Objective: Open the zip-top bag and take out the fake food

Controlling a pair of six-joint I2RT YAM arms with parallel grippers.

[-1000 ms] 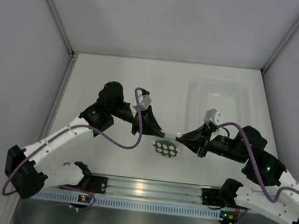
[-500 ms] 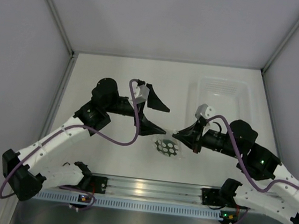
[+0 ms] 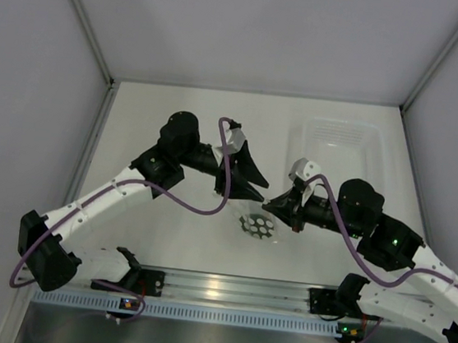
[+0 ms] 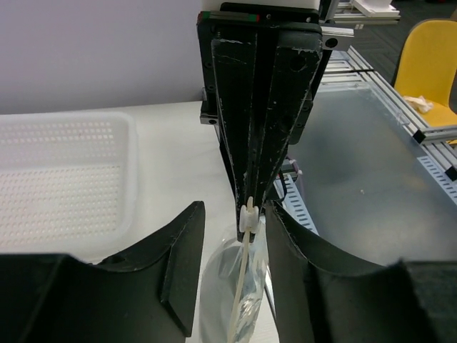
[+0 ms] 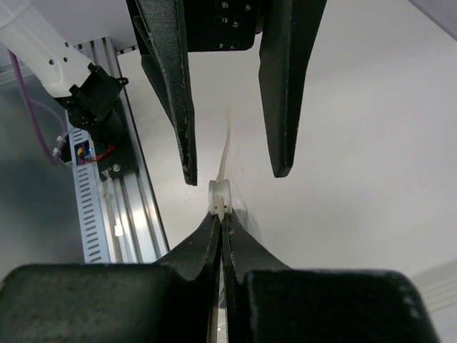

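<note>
Bag-opening is in hand: right claw (image 3: pixel 270 203) pinches the zip-top bag (image 3: pixel 257 225) rim, left claw (image 3: pixel 260 190) gaping. Next, left should clamp the zip strip next to the white slider.

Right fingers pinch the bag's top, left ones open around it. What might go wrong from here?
1. The right gripper holds the bag only by a narrow pinch at its white clip; a tug may pull it free.
2. The open left gripper straddles that same spot, so closing may hit the right fingers instead of catching plastic.

White tray (image 3: pixel 340 139) (far right) on table (image 3: pixel 182 107)
</note>
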